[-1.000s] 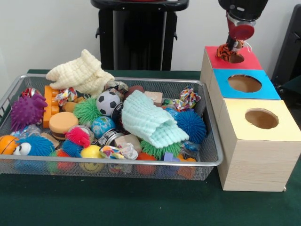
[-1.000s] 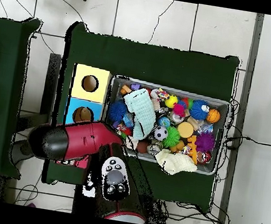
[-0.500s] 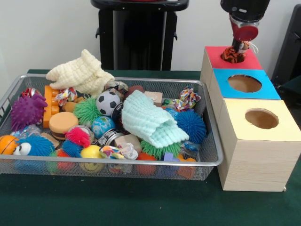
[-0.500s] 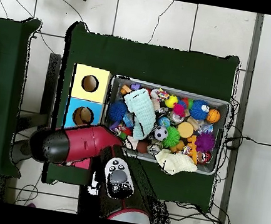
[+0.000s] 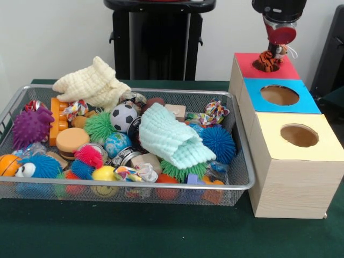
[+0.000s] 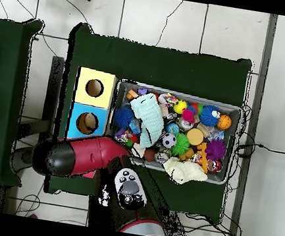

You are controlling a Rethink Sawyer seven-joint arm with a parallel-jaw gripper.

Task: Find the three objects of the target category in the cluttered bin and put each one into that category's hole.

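My gripper point(image 5: 278, 47) hangs at the top right over the red-topped box point(image 5: 287, 70). It is shut on an orange and black striped stuffed tiger point(image 5: 267, 58), whose lower end dangles at the mouth of that box's hole. The wire mesh bin point(image 5: 134, 186) fills the left and middle, heaped with toys. Multicoloured toys in shiny, crinkled wrapping lie in it at the back right point(image 5: 215, 112), back left point(image 5: 75, 107) and front point(image 5: 131, 173). In the overhead view the red arm point(image 6: 79, 157) covers the gripper and the red box.
A blue-topped box point(image 5: 303, 103) and a yellow-topped box point(image 5: 322, 146), each with a round hole, stand in a row in front of the red one. Two folded cloths, spiky balls, a soccer ball point(image 5: 123, 117) and blocks crowd the bin. Dark green cloth covers the table.
The gripper has shifted slightly right over the red box, and the stuffed tiger has moved with it toward the hole. The bin's contents have not moved.
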